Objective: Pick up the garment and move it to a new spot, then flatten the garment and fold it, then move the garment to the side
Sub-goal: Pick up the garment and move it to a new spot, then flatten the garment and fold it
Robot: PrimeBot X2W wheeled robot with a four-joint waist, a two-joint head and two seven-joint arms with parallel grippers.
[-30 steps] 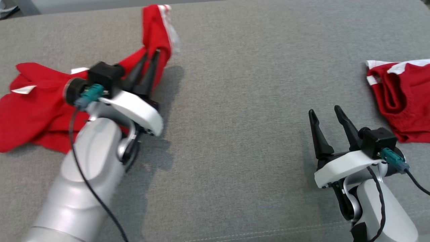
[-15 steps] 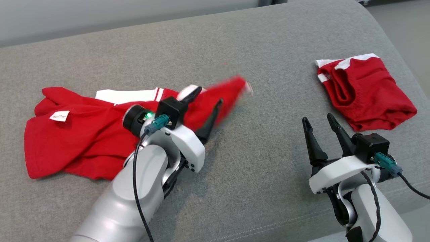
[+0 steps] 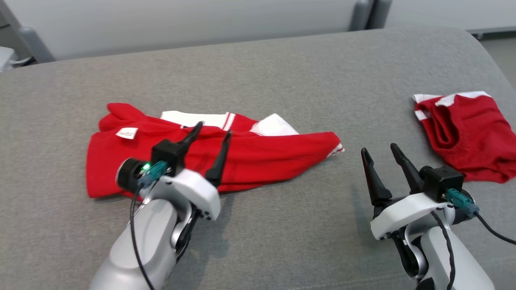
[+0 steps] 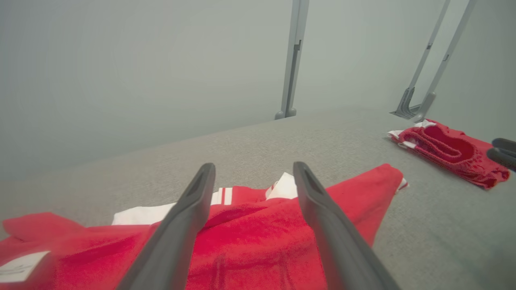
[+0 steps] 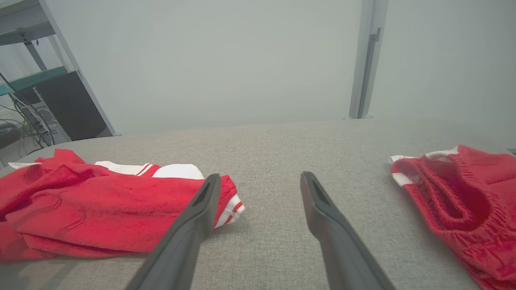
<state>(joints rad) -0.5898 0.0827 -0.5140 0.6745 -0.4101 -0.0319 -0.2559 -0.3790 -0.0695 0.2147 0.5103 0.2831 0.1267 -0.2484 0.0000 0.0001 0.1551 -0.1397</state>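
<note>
The garment (image 3: pixel 262 155) is red with white trim and a white label, and it lies loosely spread on the grey surface at centre left. One corner of it stretches out to the right. My left gripper (image 3: pixel 214 129) hovers open just over its near edge with nothing between the fingers. In the left wrist view the garment (image 4: pixel 250 237) lies below and beyond the open left gripper (image 4: pixel 254 166). My right gripper (image 3: pixel 378 148) stands open over bare fabric, right of that corner. The right wrist view has the garment (image 5: pixel 100 205) to the left of the right gripper (image 5: pixel 260 175).
A second red garment (image 3: pixel 471 133) with white bands lies bunched at the far right, near the cushion's rounded edge (image 3: pixel 489 56). The grey cushion (image 3: pixel 282 72) runs back to a pale wall with metal posts (image 4: pixel 292 60). A shelf frame (image 5: pixel 60 72) stands at the left.
My left gripper has opened and let go of the garment. The raised corner has dropped and now lies stretched to the right. The head camera has shifted; the right arm has barely moved.
</note>
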